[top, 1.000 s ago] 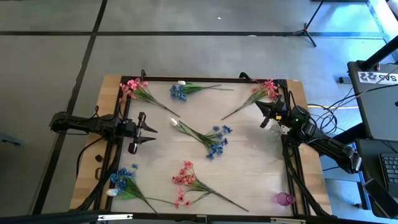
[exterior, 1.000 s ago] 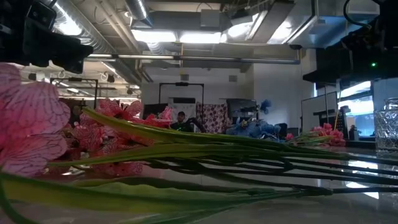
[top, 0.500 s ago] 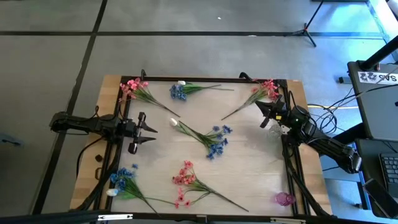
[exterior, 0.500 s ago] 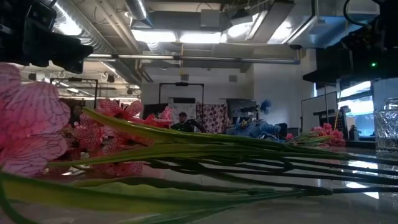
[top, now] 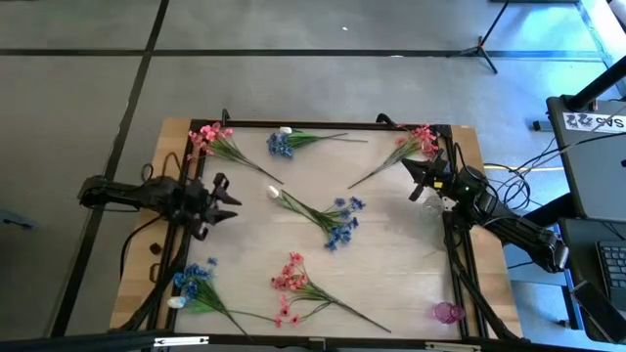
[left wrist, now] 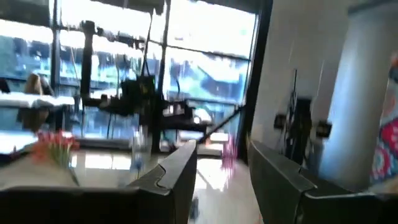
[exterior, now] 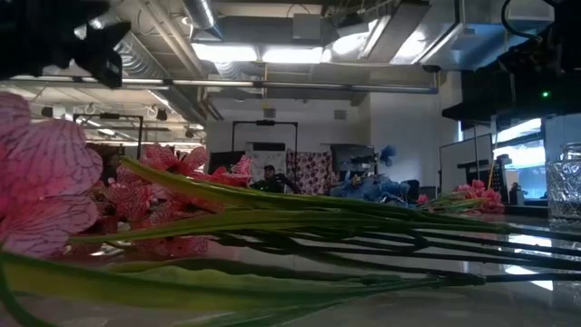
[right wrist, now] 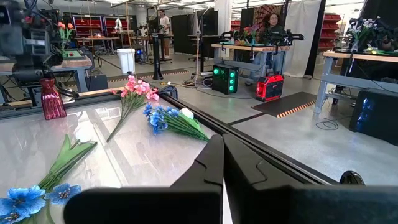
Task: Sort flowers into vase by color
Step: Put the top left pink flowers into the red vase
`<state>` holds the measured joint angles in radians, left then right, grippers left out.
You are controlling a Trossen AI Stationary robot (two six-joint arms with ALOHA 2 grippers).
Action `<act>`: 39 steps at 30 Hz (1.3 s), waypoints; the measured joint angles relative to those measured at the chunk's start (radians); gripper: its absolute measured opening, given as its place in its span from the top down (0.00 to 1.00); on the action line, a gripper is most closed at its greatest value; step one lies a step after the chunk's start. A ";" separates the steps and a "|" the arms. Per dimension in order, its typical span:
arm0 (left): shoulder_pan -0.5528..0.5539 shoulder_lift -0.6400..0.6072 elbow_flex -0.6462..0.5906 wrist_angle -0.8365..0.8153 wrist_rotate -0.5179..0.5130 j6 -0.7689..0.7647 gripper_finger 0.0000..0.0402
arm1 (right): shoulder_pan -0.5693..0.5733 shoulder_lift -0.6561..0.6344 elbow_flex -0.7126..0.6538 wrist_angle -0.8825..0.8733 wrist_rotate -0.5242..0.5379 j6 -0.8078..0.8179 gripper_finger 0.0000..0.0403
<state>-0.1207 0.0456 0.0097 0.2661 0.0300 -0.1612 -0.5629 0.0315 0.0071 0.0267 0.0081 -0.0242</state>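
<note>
No flower is in a vase yet, so sorting is at the very start, I think.

Flowers lie flat all over the table (top: 391,264). At far edge: a pink sprig (top: 217,142) toward left corner, a blue sprig (top: 293,141) w/ a white bud beside it, another pink sprig (top: 406,149) toward right corner. In middle: a white-and-blue sprig (top: 318,213). At near edge: a blue sprig (top: 196,288) on left, a pink sprig (top: 303,288) in centre. A small pink vase (top: 447,313) stands at near right corner. A clear glass vase (exterior: 565,182) shows at right side in low view.

Left claw (top: 223,193) hangs over left part of table, fingers (left wrist: 180,168) apart w/ nothing between them. Right claw (top: 415,176) hovers at right side near far edge, fingers together, empty.

Key relation: the middle sprig lies to the right of left claw, about same depth on table. Its long axis runs diagonal, white bud end closer to left claw, blue blooms further right and nearer to front. Left arm looks the nearer one to the bud end. For right claw, the far-right pink sprig is just beside it, stem pointing toward table centre.

My guess: next move needs the claw turned across the stem, not along it, bc stems are thin.
</note>
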 joint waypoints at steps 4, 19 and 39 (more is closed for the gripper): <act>0.005 0.007 0.000 0.047 -0.220 0.007 0.65 | 0.000 0.000 0.000 0.000 0.000 0.000 1.00; 0.328 0.513 0.157 0.136 -0.596 -0.108 0.65 | 0.000 0.000 0.000 0.000 0.000 0.000 1.00; 0.678 1.004 0.193 -0.034 -0.787 -0.936 0.65 | 0.000 0.000 0.000 0.000 0.000 0.000 1.00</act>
<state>0.5571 1.0494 0.2031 0.2317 -0.7572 -1.0973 -0.5629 0.0315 0.0074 0.0265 0.0082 -0.0242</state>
